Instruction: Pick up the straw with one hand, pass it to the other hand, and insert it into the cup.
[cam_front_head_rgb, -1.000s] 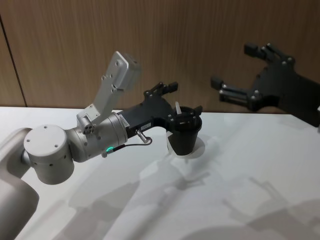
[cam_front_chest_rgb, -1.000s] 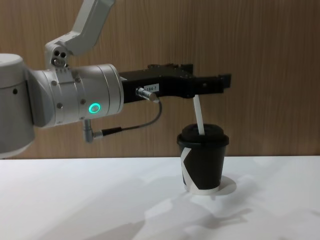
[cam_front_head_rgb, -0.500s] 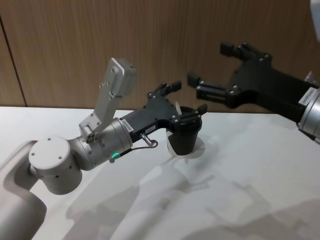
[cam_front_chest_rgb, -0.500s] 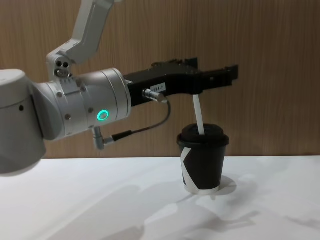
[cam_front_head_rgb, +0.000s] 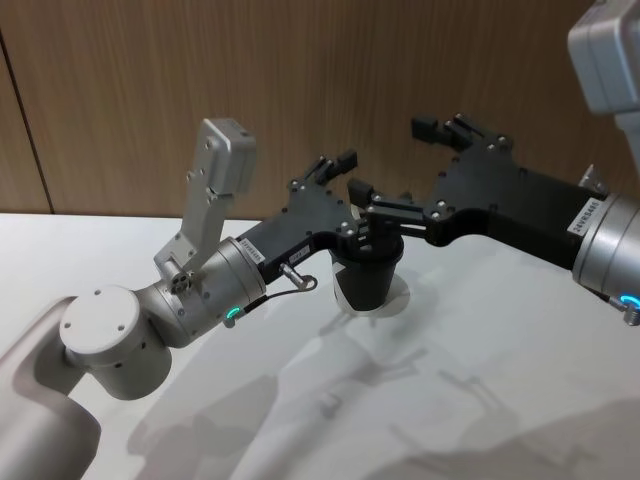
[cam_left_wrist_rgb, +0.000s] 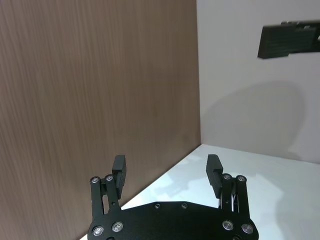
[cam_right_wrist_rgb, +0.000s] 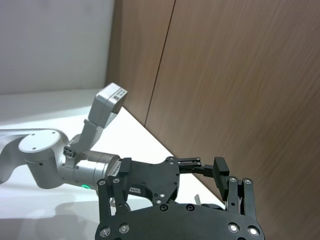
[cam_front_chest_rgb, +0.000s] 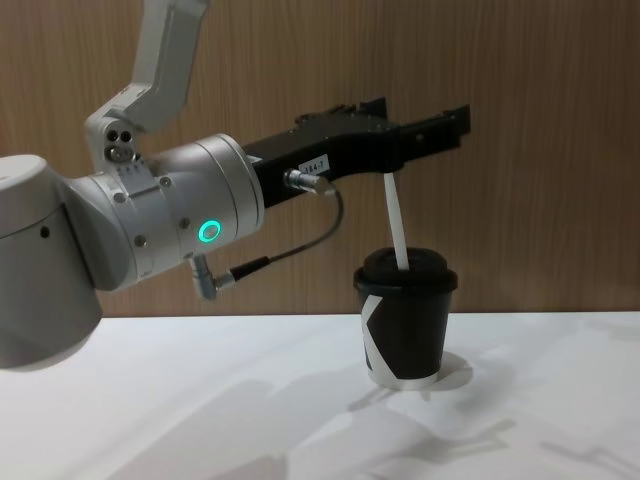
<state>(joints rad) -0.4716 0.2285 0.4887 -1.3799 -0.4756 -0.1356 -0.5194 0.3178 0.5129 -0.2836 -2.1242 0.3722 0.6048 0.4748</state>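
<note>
Above the cup (cam_front_chest_rgb: 404, 322), left gripper (cam_front_chest_rgb: 428, 135) now lifted off the inserted straw (cam_front_chest_rgb: 397, 222) (fingers (cam_left_wrist_rgb: 119, 169) wide), right gripper (cam_front_head_rgb: 400, 170) closing in, fingers (cam_front_head_rgb: 361, 190) spread.

I see the straw (cam_front_chest_rgb: 398, 225) standing in the cup (cam_front_chest_rgb: 404, 325) directly below my left gripper (cam_front_chest_rgb: 425, 135), right gripper (cam_front_head_rgb: 385, 200) alongside.

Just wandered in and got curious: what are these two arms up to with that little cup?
The white straw stands slightly tilted in the lid of the black cup on the table. The left end effector hovers at the straw's top with its fingers spread open, not clamping it. The right end effector, also open, reaches in near the cup from the other side.
</note>
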